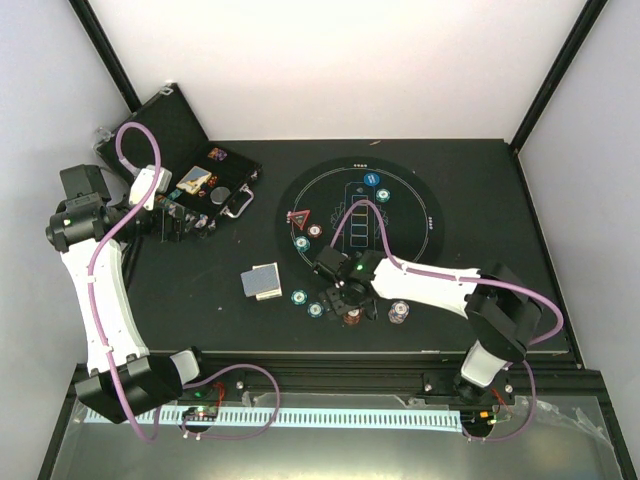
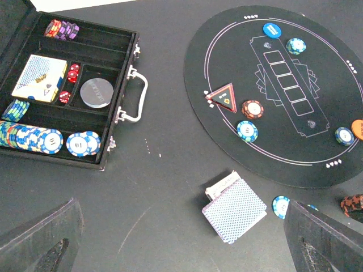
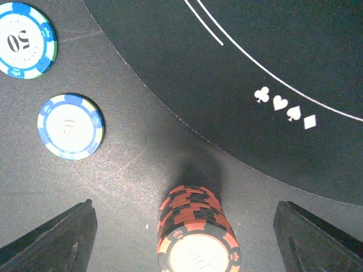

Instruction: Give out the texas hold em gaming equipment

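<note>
Wide open and empty, the right end effector (image 3: 182, 202) is straddling the red-and-black stack of round poker chips (image 3: 195, 241); any sideways brush is probably going to topple it.

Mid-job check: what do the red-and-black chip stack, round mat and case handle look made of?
Red-and-black chip stack: probably plastic or clay composite, matte, with striped edges and a pale printed centre. Round mat: thin flat sheet, perhaps rubber or felt, matte black, white printed lines. Case handle: likely polished metal, bright and reflective.
</note>
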### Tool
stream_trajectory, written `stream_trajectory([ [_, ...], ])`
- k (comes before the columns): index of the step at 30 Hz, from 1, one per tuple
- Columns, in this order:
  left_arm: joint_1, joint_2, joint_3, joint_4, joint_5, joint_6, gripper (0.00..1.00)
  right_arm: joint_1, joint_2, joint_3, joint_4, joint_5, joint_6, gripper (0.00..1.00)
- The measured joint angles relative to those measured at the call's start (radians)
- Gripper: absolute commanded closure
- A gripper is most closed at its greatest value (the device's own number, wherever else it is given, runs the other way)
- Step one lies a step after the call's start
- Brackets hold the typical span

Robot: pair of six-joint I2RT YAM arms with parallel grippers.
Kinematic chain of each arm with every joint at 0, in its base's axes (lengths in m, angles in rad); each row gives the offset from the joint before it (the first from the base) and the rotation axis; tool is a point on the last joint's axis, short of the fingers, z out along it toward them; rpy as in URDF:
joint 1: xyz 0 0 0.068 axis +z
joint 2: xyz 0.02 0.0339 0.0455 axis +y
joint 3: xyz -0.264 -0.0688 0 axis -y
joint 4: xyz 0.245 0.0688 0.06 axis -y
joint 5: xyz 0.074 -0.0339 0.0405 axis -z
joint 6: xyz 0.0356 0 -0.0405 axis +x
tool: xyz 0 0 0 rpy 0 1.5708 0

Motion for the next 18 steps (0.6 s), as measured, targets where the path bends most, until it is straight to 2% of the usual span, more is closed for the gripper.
stream_trajectory([
  [18,0.000,0.000,0.000,0.000,0.000,0.000,0.01,0.000,-0.002,-0.085,0.055,-0.022,0.014,0.42],
])
